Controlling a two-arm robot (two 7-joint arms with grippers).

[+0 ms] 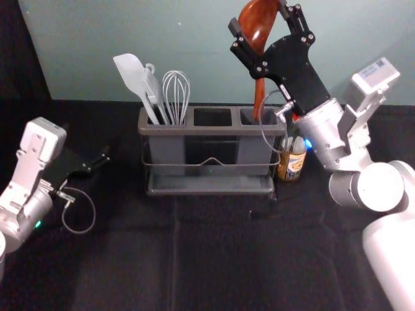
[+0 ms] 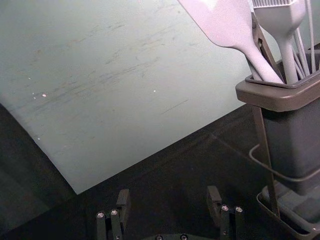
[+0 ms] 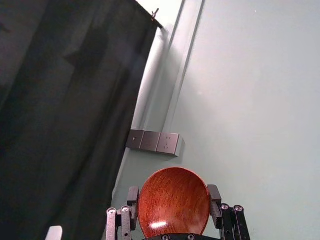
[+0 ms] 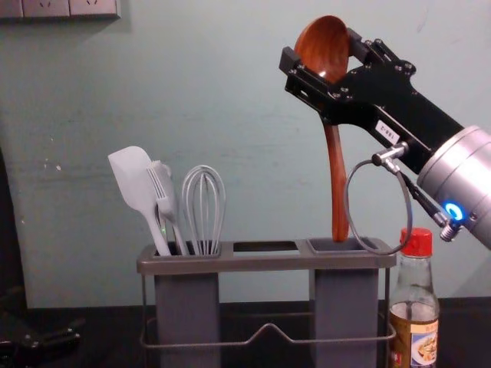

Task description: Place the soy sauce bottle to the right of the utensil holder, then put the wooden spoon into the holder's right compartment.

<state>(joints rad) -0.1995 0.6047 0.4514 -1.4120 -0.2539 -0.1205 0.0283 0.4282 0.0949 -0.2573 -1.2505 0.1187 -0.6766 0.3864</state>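
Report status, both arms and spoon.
Left claw open, parked left. Right claw grips wooden spoon by bowl, handle tip at right compartment's mouth. No obstruction seen.

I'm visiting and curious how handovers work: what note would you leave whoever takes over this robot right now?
Right gripper: shut on the bowl of the spoon, handle pointing down, its end at the mouth of the right compartment.
Left gripper: open, empty, idle left of the holder.
Done: bottle stands right of the holder.
To do: lower the spoon in, release.

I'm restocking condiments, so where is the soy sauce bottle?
In the chest view, the bottle stands just right of the utensil holder.
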